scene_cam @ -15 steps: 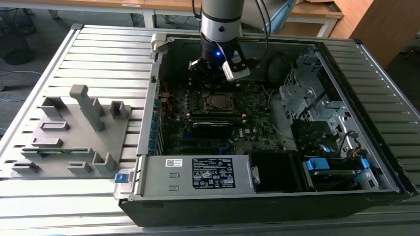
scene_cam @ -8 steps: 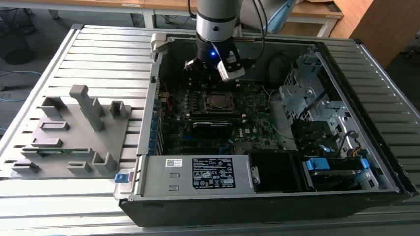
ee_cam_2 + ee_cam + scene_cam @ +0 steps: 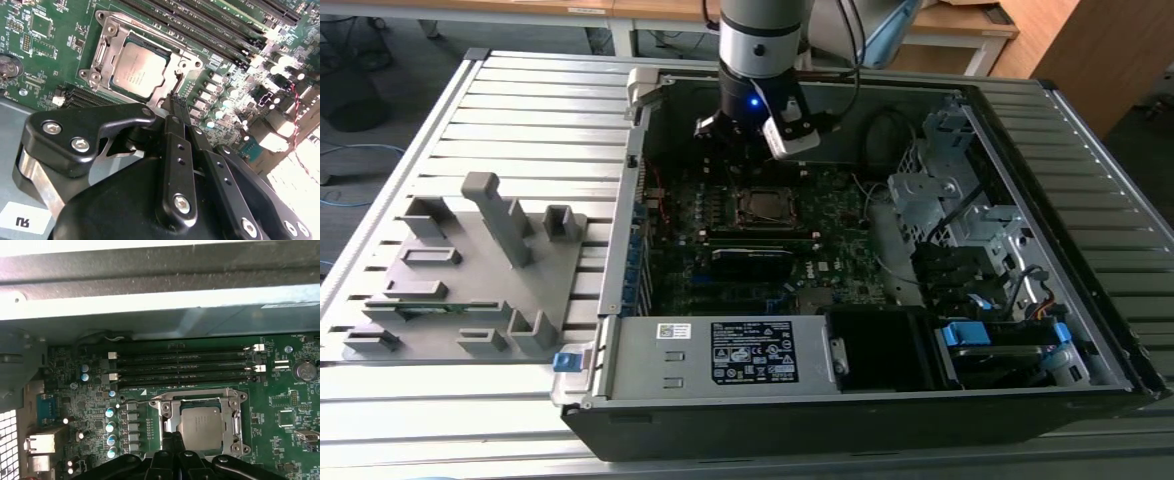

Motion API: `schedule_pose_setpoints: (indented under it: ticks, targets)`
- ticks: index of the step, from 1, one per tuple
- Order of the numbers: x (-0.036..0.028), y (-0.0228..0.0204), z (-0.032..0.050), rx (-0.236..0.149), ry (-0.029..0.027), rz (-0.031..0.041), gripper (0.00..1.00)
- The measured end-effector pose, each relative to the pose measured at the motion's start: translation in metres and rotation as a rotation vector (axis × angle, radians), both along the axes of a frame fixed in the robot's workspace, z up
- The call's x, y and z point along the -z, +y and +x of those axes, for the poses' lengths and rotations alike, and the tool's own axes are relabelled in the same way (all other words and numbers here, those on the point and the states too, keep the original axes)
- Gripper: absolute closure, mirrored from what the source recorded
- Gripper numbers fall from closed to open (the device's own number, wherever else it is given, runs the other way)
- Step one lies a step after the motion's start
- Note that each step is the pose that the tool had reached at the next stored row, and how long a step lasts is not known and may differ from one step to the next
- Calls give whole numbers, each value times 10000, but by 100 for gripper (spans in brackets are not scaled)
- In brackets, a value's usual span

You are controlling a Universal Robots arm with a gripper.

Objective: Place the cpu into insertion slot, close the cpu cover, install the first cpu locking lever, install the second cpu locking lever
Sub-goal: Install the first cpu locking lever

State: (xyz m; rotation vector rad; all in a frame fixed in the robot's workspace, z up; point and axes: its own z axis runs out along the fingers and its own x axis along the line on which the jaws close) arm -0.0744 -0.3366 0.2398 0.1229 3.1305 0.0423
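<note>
Our gripper (image 3: 175, 102) has its two fingers pressed together, and we can make out nothing between them. The tips hover just off one edge of the insertion slot (image 3: 89, 75). The cpu (image 3: 137, 70) sits in that slot, directly ahead of the fingertips. The cpu cover (image 3: 106, 47) appears to lie flat around the cpu, framing its grey top.

We judge the step in hand to be lever work at the socket's edge, though we cannot tell whether either lever is latched. To do it well, we would keep the tips low and beside the frame, off the cpu's top and clear of the small capacitors (image 3: 110, 426) alongside the fingers.

We count one cpu, one slot, one cover, and what look like four long memory slots (image 3: 182, 365) beyond the socket.
</note>
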Motion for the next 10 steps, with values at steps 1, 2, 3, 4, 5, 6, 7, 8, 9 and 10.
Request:
schedule_pose_setpoints:
  ticks: [1,2,3,4,5,6,7,8,9,10]
  targets:
    - [-2,0,0,0,-1,2,89]
    - [-2,0,0,-1,-2,3,89]
    - [-2,1,0,0,-2,4,89]
    - [-3,0,0,0,-2,3,89]
    - [-3,0,0,-1,-1,2,89]
    - [-2,0,-9,0,-1,0,89]
    - [-2,0,-23,0,0,-1,89]
    - [0,0,-44,1,-2,-1,89]
    - [2,0,-69,0,-6,1,89]
    - [3,0,-96,-1,-11,1,89]
